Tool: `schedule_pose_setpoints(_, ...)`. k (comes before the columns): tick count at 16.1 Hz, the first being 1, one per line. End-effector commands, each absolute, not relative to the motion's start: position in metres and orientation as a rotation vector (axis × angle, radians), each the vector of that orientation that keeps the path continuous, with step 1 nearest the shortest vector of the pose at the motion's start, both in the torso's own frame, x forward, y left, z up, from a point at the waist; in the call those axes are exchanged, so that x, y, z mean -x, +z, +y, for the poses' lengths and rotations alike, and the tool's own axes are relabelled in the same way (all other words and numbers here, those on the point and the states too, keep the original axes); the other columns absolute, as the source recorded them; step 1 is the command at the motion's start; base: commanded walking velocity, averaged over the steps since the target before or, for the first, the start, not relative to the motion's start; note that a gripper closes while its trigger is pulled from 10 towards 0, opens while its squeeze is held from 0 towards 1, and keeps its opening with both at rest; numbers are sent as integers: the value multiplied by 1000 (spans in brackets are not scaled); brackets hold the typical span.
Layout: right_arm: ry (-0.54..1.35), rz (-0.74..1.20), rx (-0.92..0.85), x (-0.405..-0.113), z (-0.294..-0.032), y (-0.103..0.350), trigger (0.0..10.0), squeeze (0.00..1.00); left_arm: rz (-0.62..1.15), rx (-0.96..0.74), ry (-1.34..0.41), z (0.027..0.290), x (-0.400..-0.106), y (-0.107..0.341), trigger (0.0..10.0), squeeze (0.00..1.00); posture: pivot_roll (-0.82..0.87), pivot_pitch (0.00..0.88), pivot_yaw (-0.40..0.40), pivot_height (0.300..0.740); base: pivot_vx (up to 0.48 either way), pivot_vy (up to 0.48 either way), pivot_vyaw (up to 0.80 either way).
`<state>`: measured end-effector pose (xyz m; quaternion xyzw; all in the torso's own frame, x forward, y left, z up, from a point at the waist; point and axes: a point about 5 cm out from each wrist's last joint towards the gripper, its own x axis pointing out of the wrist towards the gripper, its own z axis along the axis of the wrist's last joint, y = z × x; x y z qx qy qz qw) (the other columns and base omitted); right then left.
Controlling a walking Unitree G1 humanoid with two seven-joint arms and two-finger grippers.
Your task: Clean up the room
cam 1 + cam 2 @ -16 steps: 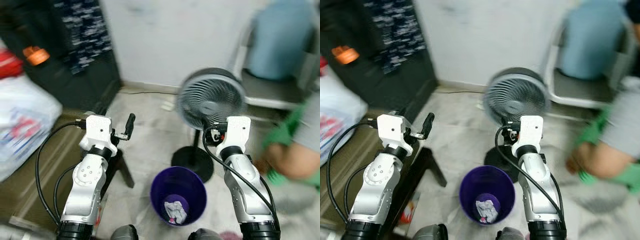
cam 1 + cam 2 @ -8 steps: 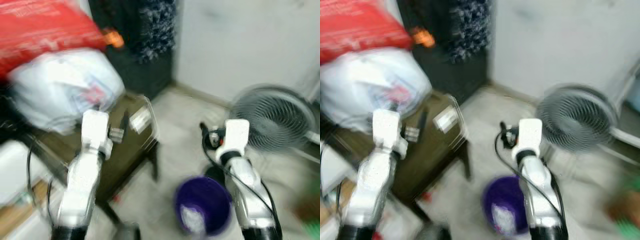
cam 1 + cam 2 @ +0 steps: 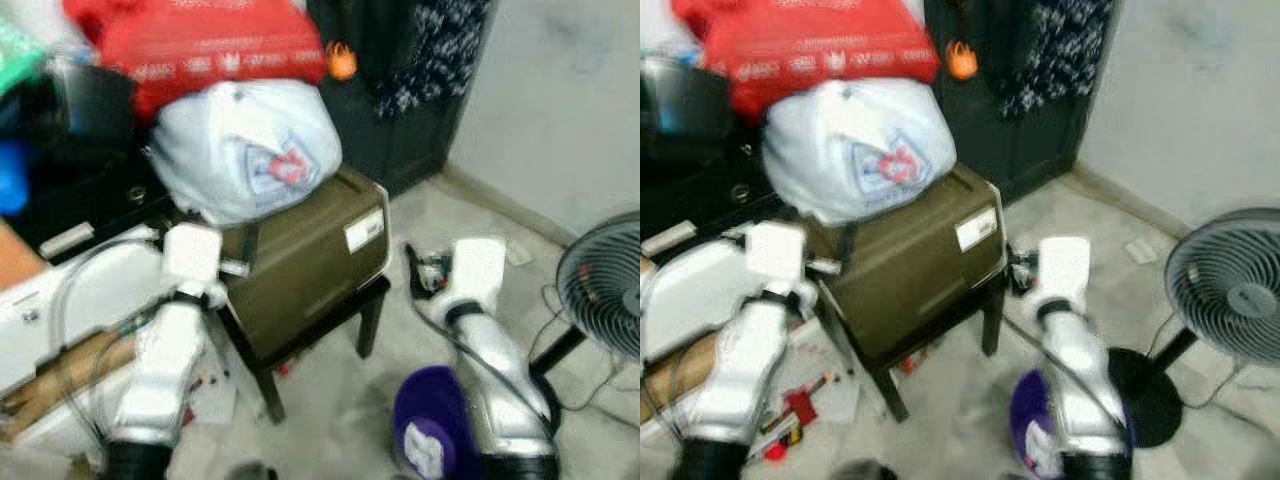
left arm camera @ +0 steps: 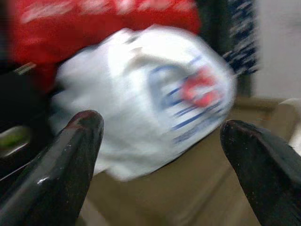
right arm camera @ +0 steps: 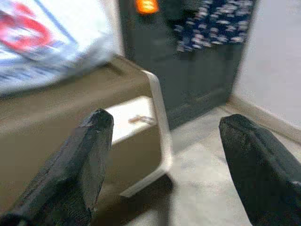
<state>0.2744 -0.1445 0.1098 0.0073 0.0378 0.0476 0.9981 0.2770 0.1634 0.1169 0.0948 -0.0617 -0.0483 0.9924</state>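
A purple bin (image 3: 432, 428) with a white crumpled scrap (image 3: 424, 452) inside stands on the floor, just below my right arm. A brown case (image 3: 300, 262) rests on a dark stool, with a white plastic bag (image 3: 245, 150) on top and a red bag (image 3: 220, 45) above that. My left gripper (image 4: 162, 125) is open, held in the air facing the white bag (image 4: 150, 94). My right gripper (image 5: 167, 120) is open too, pointing at the case's corner with a white label (image 5: 131, 122). Nothing is between either pair of fingers.
A standing fan (image 3: 605, 300) with a round black base (image 3: 1150, 395) is at the right. A white box (image 3: 90, 290) and cardboard (image 3: 60, 372) sit low on the left. Small red litter (image 3: 795, 408) lies on the floor near the stool. A dark cabinet (image 3: 400, 90) stands against the wall.
The camera has swung left: the fan and bin slid to the right, a person left the picture, and the case with the bags came into view. Both arms have risen a little.
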Motion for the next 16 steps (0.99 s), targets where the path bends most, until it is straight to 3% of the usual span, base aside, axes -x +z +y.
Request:
schedule_pose_setpoints(1, 81, 68, -3, -276, -149, 112, 10000, 0, -131, -189, -94, 164, -277, 118, 10000, 0, -189, 0, 44, 740, 0, 0, 800)
schedule_pose_setpoints(8, 105, 63, 9, -278, -146, 110, 10000, 0, -52, -197, 85, 193, -258, 105, 10000, 0, -130, 0, 14, 740, 0, 0, 800)
schedule_pose_setpoints(12, 170, 57, 0, -290, -130, 112, 10000, 0, -41, -179, 147, 203, -247, 102, 10000, 0, -76, 0, -16, 740, 0, 0, 800)
schedule_pose_setpoints(16, 195, -17, 22, -304, -124, 128, 10000, 0, -68, -206, 144, 195, -249, 112, 10000, 0, -45, 0, -36, 740, 0, 0, 0)
